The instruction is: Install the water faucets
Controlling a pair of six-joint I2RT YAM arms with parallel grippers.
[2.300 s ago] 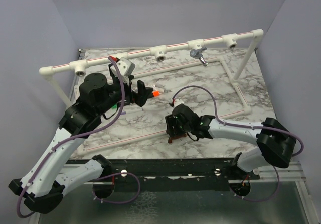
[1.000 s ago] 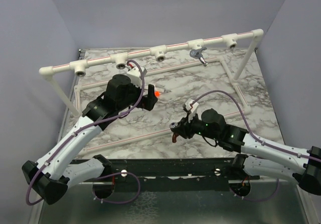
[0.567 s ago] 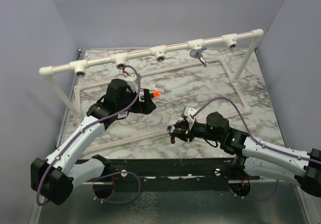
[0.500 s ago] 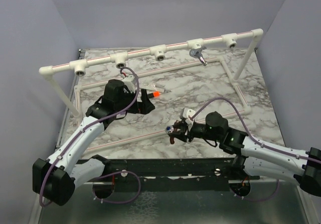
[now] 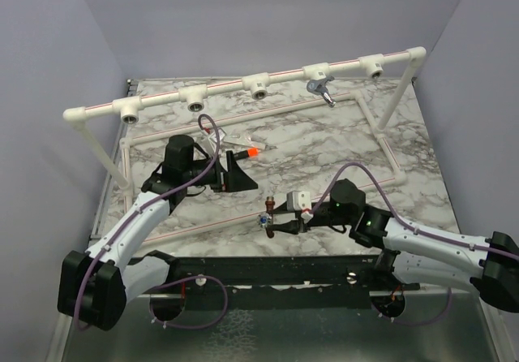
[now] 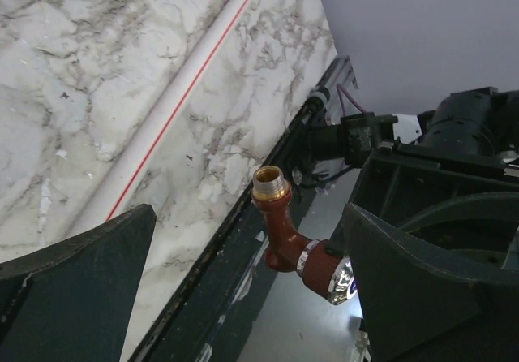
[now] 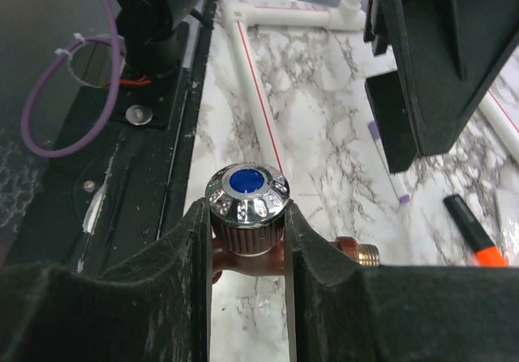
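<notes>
The copper-coloured faucet (image 5: 265,221) hangs above the table's front edge. My right gripper (image 5: 282,222) is shut on its chrome, blue-capped knob (image 7: 247,190); its brass threaded end (image 7: 366,253) sticks out to the back. My left gripper (image 5: 238,174) is open and empty, pointing at that faucet from behind and apart from it. The left wrist view shows the faucet (image 6: 290,240) between my open left gripper's (image 6: 251,297) fingers, well beyond them. The silver chrome faucet (image 5: 324,90) hangs from a tee on the raised white pipe rail (image 5: 162,98).
The rail carries several open tee sockets (image 5: 195,98), (image 5: 258,86), (image 5: 373,66). White pipes with red stripes (image 5: 381,135) lie on the marble table. An orange-capped marker (image 5: 253,150) lies behind my left gripper; it shows in the right wrist view (image 7: 474,236) beside a purple-tipped pen (image 7: 396,185).
My right gripper lifted the copper faucet off the table and carried it left toward the front edge. My left arm came down and toward the front, turning its open gripper toward the faucet.
</notes>
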